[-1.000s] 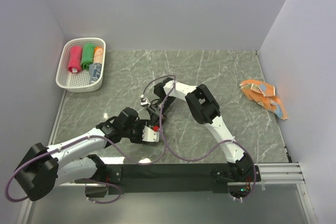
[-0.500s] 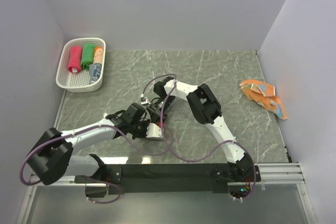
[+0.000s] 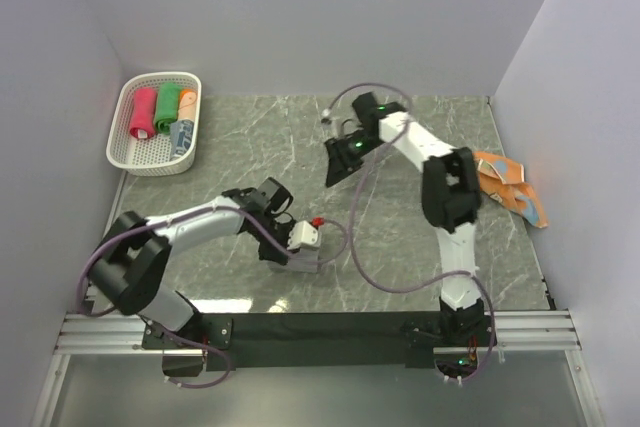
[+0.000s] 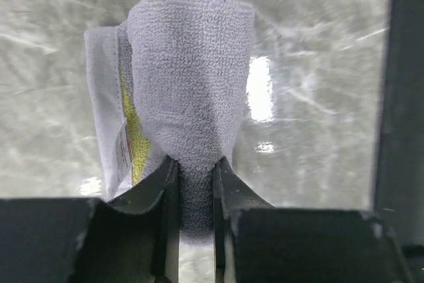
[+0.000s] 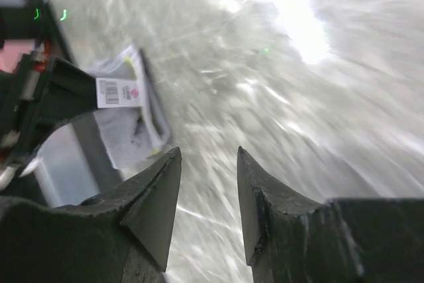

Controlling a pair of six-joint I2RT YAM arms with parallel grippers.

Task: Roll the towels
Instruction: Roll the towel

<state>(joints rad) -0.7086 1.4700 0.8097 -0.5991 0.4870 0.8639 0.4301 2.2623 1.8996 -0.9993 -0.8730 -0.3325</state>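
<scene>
Pinching rolled grey terry towel with yellow edge in left gripper, jaws nearly together, cloth squeezed between them. Parked low over near-centre of grey-green marble tabletop. Holding nothing in right gripper, jaws partly apart, up over back-centre of table. Spotting crumpled orange towel with light-blue marks at right edge, well apart. Counting four rolls in white perforated plastic basket, back-left: pink-red, green, orange, grey-blue.
</scene>
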